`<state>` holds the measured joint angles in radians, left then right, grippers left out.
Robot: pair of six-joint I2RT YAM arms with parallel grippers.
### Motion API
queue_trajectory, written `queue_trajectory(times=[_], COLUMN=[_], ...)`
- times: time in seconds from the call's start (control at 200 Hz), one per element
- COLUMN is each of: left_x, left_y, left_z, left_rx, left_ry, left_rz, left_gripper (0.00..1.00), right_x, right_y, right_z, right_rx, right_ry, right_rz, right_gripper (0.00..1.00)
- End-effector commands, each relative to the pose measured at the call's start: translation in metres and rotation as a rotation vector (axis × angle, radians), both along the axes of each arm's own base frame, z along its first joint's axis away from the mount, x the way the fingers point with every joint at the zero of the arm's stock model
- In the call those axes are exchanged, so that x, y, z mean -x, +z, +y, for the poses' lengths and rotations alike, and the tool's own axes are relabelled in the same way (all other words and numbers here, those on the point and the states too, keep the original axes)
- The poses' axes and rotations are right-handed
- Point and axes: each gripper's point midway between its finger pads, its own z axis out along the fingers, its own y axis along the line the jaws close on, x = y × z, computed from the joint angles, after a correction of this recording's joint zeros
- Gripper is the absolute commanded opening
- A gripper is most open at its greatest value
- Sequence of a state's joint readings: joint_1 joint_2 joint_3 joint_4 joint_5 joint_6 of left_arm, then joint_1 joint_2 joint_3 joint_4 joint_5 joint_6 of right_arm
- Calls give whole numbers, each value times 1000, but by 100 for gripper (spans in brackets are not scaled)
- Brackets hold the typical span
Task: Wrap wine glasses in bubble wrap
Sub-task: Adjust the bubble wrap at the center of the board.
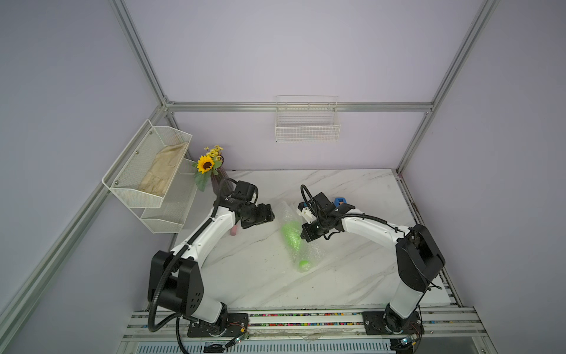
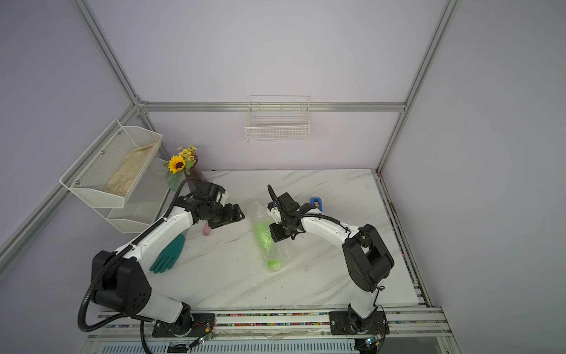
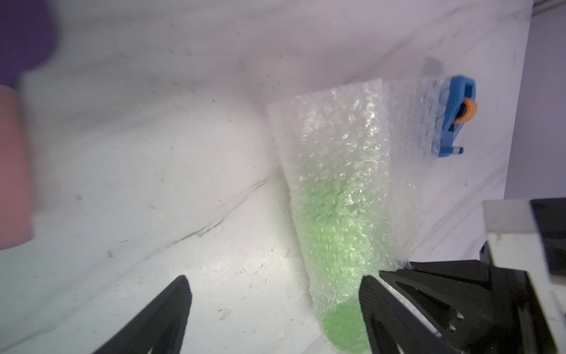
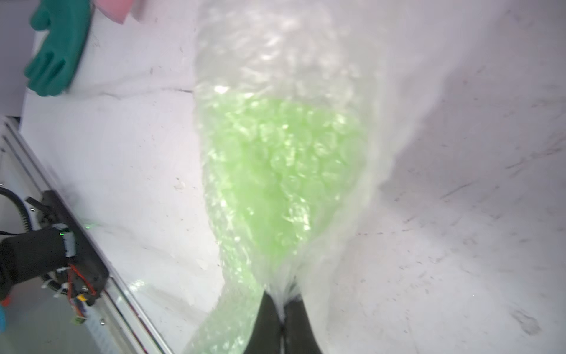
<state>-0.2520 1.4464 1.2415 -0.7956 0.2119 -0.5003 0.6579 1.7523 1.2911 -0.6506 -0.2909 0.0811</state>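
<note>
A bright lime-green plastic goblet [image 1: 291,234] [image 2: 262,234] lies on its side near the middle of the white marble-patterned surface [image 1: 352,190]. Its bowl points to the far side and its round foot to the near side. A clear, small-bubbled sheet of bubble wrap [image 1: 286,214] [image 2: 255,211] is rolled around it, and an empty length of the roll runs on past the bowl toward the far side.

The right pincer [image 4: 281,303] [image 1: 302,237] sits at the right side of the bundle. Its jaws are together, clamped on a gathered fold of the film just beside the green bowl [image 4: 275,171].

The left pincer [image 3: 274,288] [image 1: 270,214] has its jaws apart and grips nothing. It sits just left of the roll's far part.

A blue tape dispenser [image 1: 340,201] [image 3: 456,113] stands just beyond the roll's far right end. A teal rubber glove [image 2: 168,254] lies at the left edge of the surface.
</note>
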Motion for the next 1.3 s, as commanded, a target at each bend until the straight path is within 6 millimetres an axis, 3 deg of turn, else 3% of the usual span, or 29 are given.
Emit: queue_trajectory(times=[0.0,0.205,0.405,0.595,0.615,0.74,0.84,0.955,0.975,1.06,1.29], left_x=[-1,-7,-17,-9,-11,7,39,72,81,100,120], left_y=[50,92,110,117,104,87,83,58,64,52,26], left_z=[12,4,-5,-47,-53,-80,-103,-124,-125,-131,-129], left_rx=[-67,-120,-131,14,37,108,126,50,37,67,134], left_ry=[-69,-238,-323,-569,-603,-802,-1022,-1242,-1272,-1356,-1373], left_rz=[-169,-339,-427,-490,-460,-473,-566,-636,-680,-698,-663], left_gripper=[83,79,79,78,78,77,80,86,86,86,84], right_x=[5,17,18,21,23,29,35,46,48,53,58], right_y=[27,34,38,36,36,38,37,40,43,45,47], right_z=[-14,-13,-11,-11,-11,-11,-12,-8,-6,-3,-7], right_rx=[107,173,259,356,358,370,354,289,266,227,165], right_ry=[243,591,804,926,939,982,1006,1020,1020,1034,1014], right_rz=[-210,-380,-520,-645,-661,-742,-752,-756,-760,-770,-755], right_gripper=[0,0,0,0,0,0,0,0,0,0,0])
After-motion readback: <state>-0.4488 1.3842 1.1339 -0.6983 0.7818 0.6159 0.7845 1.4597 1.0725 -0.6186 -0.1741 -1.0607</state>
